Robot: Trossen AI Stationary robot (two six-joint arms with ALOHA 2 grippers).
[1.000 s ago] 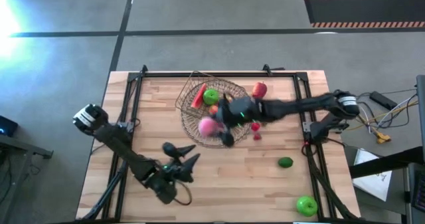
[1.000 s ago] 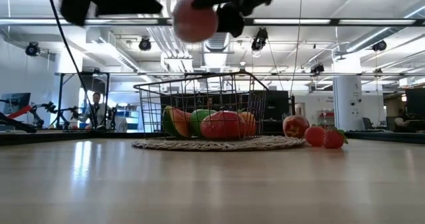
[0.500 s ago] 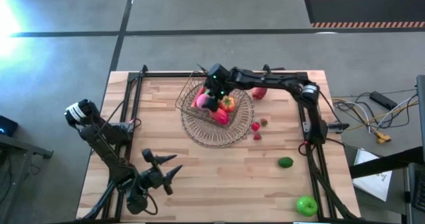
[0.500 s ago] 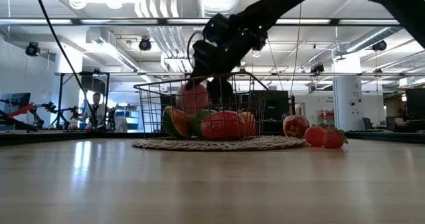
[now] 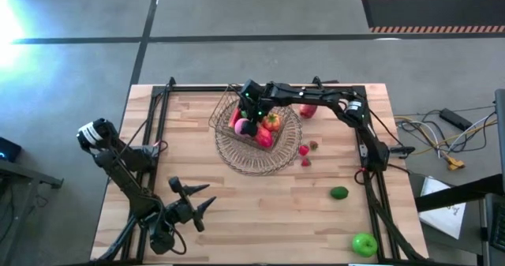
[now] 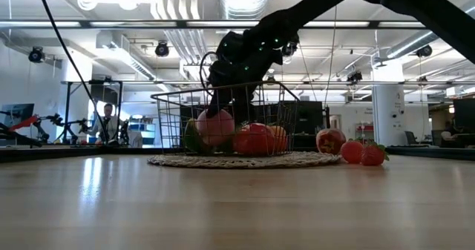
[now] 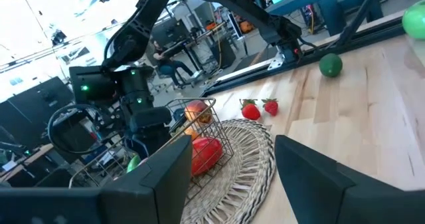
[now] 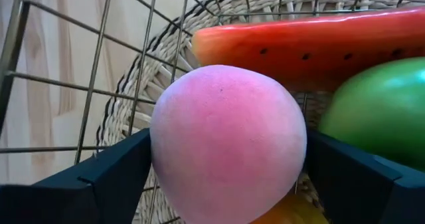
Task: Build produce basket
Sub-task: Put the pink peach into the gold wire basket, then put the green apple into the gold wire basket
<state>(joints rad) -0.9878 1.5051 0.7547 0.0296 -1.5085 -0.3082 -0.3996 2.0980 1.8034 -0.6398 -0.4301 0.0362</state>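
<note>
The wire basket (image 5: 227, 106) stands on a round woven tray (image 5: 260, 162) at the table's far middle. It holds a red watermelon slice (image 8: 305, 44), a green apple (image 8: 388, 111) and red and orange pieces. My right gripper (image 5: 245, 125) reaches down into the basket, opening around a pink fruit (image 8: 229, 137). A red apple (image 5: 308, 106), small strawberries (image 5: 304, 150), a dark green piece (image 5: 338, 192) and a green apple (image 5: 364, 244) lie on the table to the right. My left gripper (image 5: 196, 205) waits open near the table's near left. My right gripper is letting go of the pink fruit at its two opposite sides (image 8: 159, 151), one finger (image 8: 113, 177) on each. It comes slanting down from the table's right, over the basket's rim. The fruit (image 6: 217, 125) sits low inside the basket among the other pieces.
The basket's wire walls (image 6: 167, 124) rise around the right gripper. Black rails (image 5: 162, 108) run along the table's left, far and right edges. Bare wood lies between the tray and the near edge.
My right gripper has carried the pink fruit from above the tray's near side toward the far edge, over the basket, and down into it. The fruit now sits low among the other pieces. My left gripper has drawn back toward the near left corner and rolled.
</note>
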